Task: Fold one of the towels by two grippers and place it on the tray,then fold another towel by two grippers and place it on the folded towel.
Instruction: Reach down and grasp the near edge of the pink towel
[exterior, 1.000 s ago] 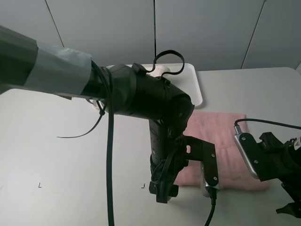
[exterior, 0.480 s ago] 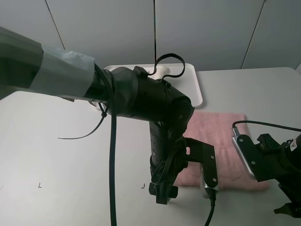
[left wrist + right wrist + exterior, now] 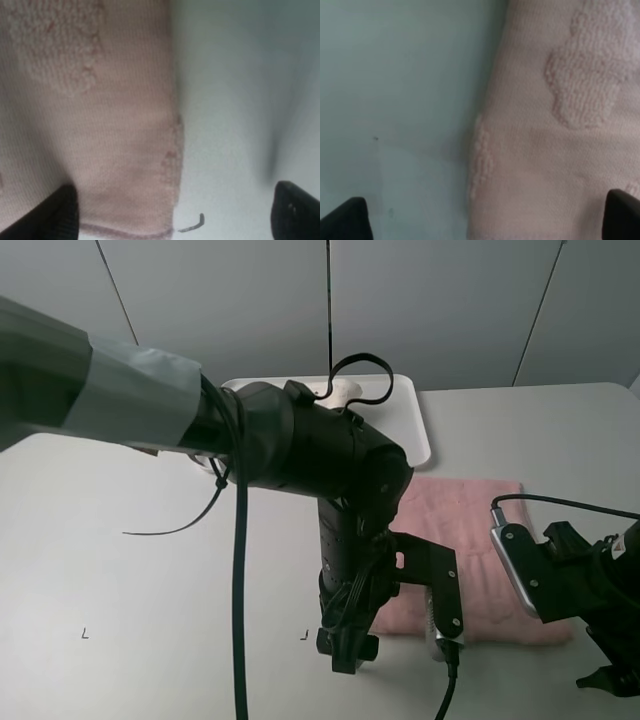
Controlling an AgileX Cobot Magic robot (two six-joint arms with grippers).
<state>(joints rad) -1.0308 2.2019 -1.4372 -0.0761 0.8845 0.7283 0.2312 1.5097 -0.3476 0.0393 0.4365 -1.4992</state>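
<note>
The pink towel (image 3: 470, 540) lies flat on the table in front of the white tray (image 3: 418, 430). Behind the left arm a sliver of pale cream towel (image 3: 342, 390) shows on the tray; the rest is hidden. My left gripper (image 3: 347, 648) hangs open over the pink towel's near left corner. In the left wrist view its fingertips (image 3: 59, 212) straddle the corner of the pink towel (image 3: 100, 125). My right gripper (image 3: 608, 680) is open at the near right corner. The right wrist view shows its fingertips (image 3: 622, 215) either side of the edge of the pink towel (image 3: 560, 125).
The bulky left arm (image 3: 300, 450), with its taped sleeve and loose cables, blocks the middle of the exterior view. Small dark corner marks (image 3: 85, 634) are drawn on the pale table. One such mark (image 3: 192, 227) lies just off the towel's corner.
The right arm has shifted slightly left, toward the pink towel's edge. The left arm has barely moved, and both grippers stay open.
</note>
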